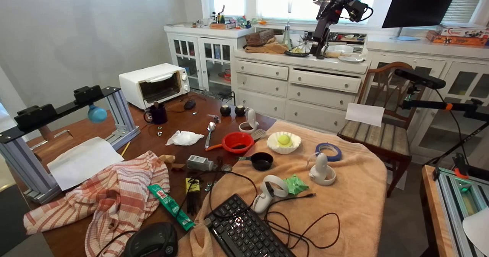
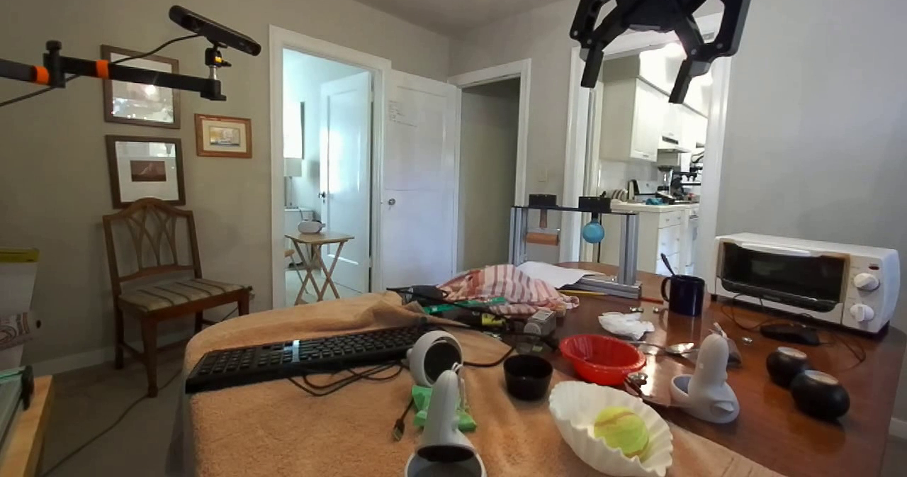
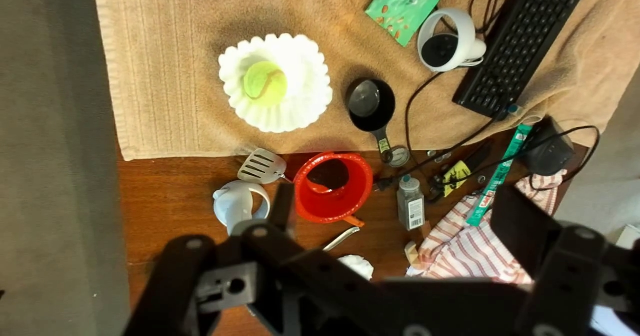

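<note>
My gripper [image 2: 634,88] is open and empty, high above the table in an exterior view. Its spread fingers also show in the wrist view [image 3: 400,210]. Below, on the wooden table, are a red bowl [image 3: 332,203], a slotted spatula [image 3: 261,166] and a clear shaker bottle [image 3: 411,203]. A white fluted bowl [image 3: 305,86] holds a yellow-green tennis ball [image 3: 265,83] on the tan towel [image 3: 165,76]. A black measuring cup [image 3: 384,106] lies beside it. The gripper touches none of these. A spoon [image 1: 211,127] and a white crumpled wrapper [image 1: 184,138] lie nearby.
A white toaster oven [image 1: 133,82], dark mug [image 1: 157,115] and metal frame [image 1: 121,112] stand on the table. White controllers [image 1: 323,173], a keyboard [image 1: 244,228], loose cables, a green packet [image 1: 295,184], blue tape [image 1: 336,154] and a striped cloth [image 1: 126,188] also lie there.
</note>
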You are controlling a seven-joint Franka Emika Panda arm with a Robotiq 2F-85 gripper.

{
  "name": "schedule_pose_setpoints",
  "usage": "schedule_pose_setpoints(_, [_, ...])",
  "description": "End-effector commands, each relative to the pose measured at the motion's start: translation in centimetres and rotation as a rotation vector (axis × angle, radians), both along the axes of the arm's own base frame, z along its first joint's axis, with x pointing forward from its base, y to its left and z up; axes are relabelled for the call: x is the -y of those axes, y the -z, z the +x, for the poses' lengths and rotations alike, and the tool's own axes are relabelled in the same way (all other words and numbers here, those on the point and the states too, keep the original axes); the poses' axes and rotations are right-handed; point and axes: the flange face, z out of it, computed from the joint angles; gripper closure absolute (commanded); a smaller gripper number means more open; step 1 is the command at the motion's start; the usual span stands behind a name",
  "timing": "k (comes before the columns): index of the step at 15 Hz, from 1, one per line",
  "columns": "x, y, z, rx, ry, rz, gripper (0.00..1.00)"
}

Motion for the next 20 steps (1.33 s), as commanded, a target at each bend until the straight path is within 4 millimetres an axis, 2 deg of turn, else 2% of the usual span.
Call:
schedule_pose_setpoints(1, [0.1, -0.1, 0.0, 0.000, 0.000, 0.000, 0.00])
schedule_pose_setpoints(7, [0.1, -0.1, 0.0, 0.000, 0.000, 0.000, 0.00])
schedule_pose_setpoints(12, [-0.4, 1.7, 3.7, 0.009, -0.028, -0.022, 0.00])
schedule_pose_setpoints(14, [-0.5, 3.7, 5.8, -0.010, -0.052, -0.004, 0.00])
schedule_pose_setpoints(17, [-0.2, 7.8, 9.0, -0.060, -0.050, 0.015, 0.00])
schedule_pose_setpoints(20, [0.2, 12.9, 11.6, -0.135, -0.044, 0.049, 0.00])
